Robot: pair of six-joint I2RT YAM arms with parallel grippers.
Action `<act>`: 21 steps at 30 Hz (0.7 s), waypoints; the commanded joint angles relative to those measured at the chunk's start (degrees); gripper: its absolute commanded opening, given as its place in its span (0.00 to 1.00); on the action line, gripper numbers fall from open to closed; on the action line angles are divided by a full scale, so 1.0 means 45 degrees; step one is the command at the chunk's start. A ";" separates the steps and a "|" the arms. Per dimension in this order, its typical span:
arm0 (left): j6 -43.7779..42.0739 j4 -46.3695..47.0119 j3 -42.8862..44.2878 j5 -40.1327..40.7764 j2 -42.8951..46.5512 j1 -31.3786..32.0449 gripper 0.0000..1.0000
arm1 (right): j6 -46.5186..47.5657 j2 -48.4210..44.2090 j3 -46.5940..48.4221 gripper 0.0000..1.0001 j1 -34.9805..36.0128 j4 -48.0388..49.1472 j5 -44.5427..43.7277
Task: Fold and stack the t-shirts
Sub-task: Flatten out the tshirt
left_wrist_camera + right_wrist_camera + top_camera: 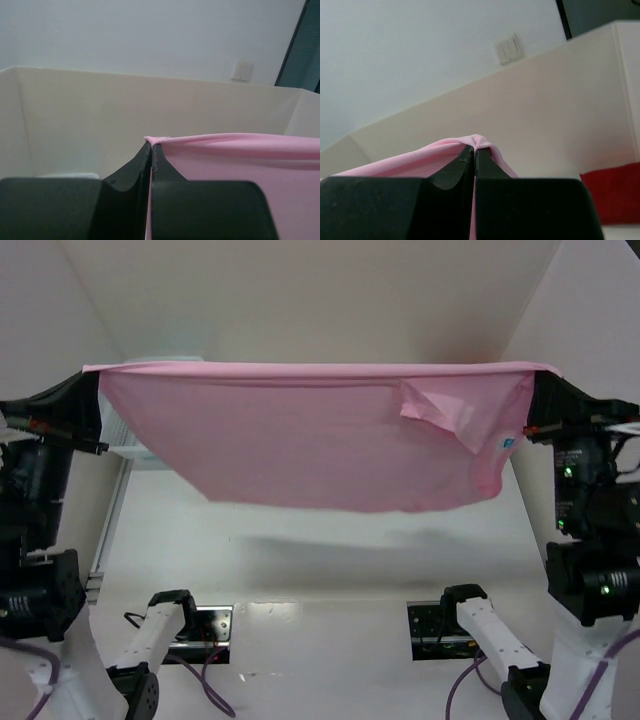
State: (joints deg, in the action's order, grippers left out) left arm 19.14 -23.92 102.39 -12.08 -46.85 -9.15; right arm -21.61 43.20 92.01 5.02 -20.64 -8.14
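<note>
White table with a low white surround, pale wall behind

Where the work is: the pink t-shirt hangs in the air above the table, stretched wide between the two arms. Its top edge is pulled into a near-straight line. The body drops like a curtain to a curved lower edge that is clear of the table.

Grippers: the left gripper is at the shirt's left top corner, fingers pressed together and pinching a small bunch of pink cloth at the tips. The right gripper is at the shirt's right top corner with the same tight pinch.

Material: thin, matte, limp knit. It is smooth where taut and rippled along the lower edge. A loose flap, probably a sleeve, is doubled over the front near the shirt's right end. A small blue label sits just below that corner.

Also seen: a folded red t-shirt lies below and beyond the pink shirt's right corner. We see no teal one.

Step, as we judge it: spreading the shirt out ahead of the first fold; nothing is stacked yet

Next move calls for lowering both corners together under even tension, lower edge touching down first, so the cloth lies flat. The doubled flap will likely need smoothing
</note>
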 commanded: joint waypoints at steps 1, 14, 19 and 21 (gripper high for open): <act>-0.0639 -0.0095 -0.0524 0.1805 -0.1888 -0.0292 0.00 | -0.0080 0.1413 -0.0716 0.00 -0.0158 -0.0160 -0.1081; -0.0170 0.2854 -0.7475 0.0594 -0.4684 -0.0292 0.00 | -0.2384 0.3621 -0.6863 0.00 -0.0158 0.1440 -0.1511; -0.0307 0.4433 -0.9198 0.0867 -0.6422 -0.0174 0.00 | -0.3070 0.5319 -0.8413 0.00 -0.0158 0.2652 -0.1239; -0.0307 0.4729 -0.8986 0.0984 -0.7476 -0.0174 0.00 | -0.3207 0.5982 -0.8415 0.00 -0.0158 0.3003 -0.1081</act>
State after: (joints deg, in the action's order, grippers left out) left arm 19.64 -12.51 61.08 -12.64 -76.49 -9.06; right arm -33.89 67.33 54.24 5.15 -15.68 -8.47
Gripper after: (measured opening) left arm 0.011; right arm 0.007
